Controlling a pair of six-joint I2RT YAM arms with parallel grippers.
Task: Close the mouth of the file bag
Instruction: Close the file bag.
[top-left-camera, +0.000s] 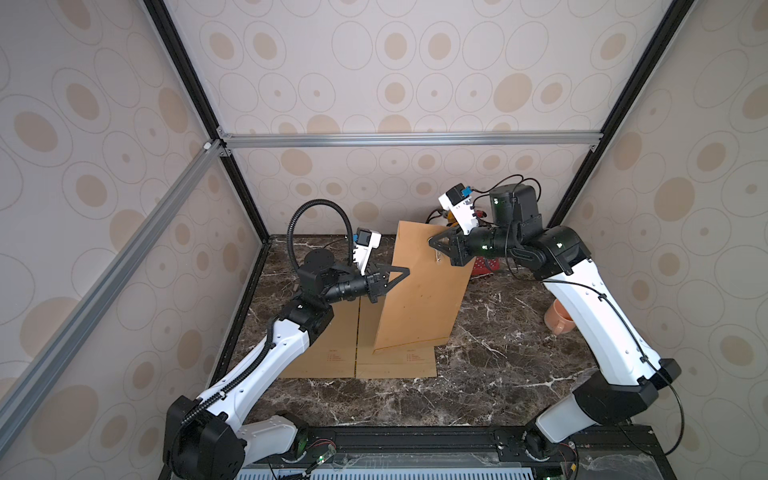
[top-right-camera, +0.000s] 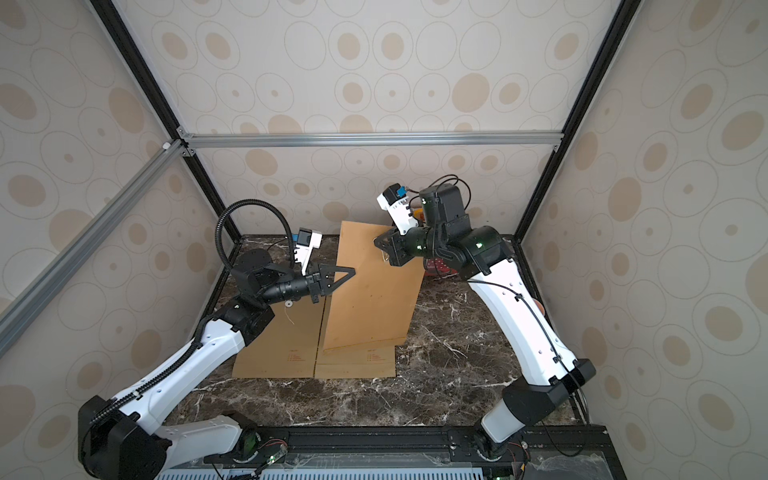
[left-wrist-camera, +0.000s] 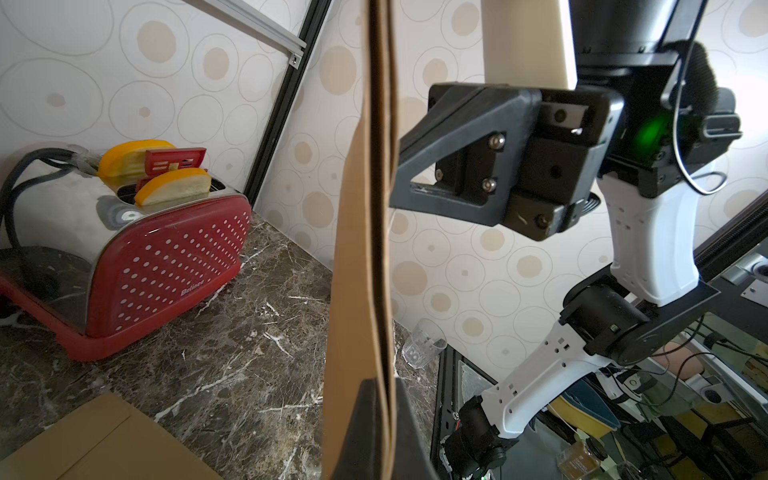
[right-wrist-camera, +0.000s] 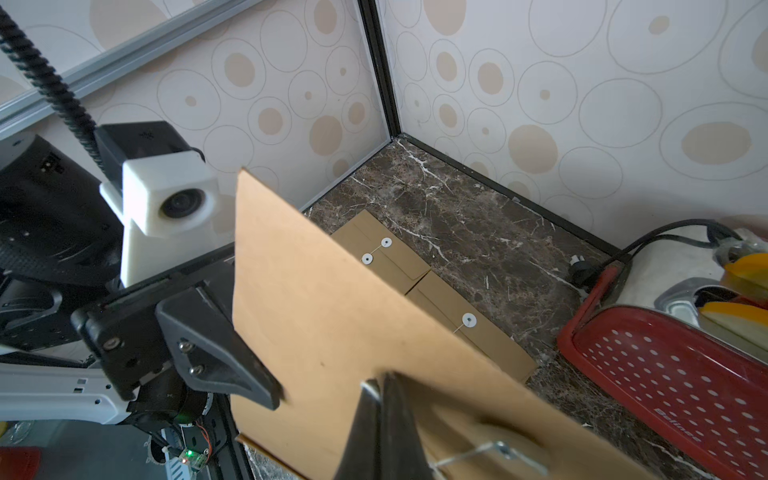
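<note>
A brown paper file bag (top-left-camera: 419, 299) (top-right-camera: 370, 299) hangs tilted above the marble table, held between both arms. My left gripper (top-left-camera: 405, 272) (left-wrist-camera: 384, 395) is shut on the bag's left edge, which runs edge-on (left-wrist-camera: 357, 249) through the left wrist view. My right gripper (top-left-camera: 432, 241) (right-wrist-camera: 380, 382) is shut over the bag's upper face (right-wrist-camera: 332, 311), with a bit of white string pinched at its tips. More of the string (right-wrist-camera: 469, 455) trails beside a blurred flap. Whether the bag's mouth is shut cannot be made out.
Two more brown file bags (top-left-camera: 320, 349) (top-left-camera: 395, 361) lie flat on the table under the held one. A red toaster (left-wrist-camera: 166, 266) (right-wrist-camera: 665, 374) stands at the back right. A pink cup (top-left-camera: 559, 318) sits by the right arm, and a clear cup (left-wrist-camera: 424, 349) nearby.
</note>
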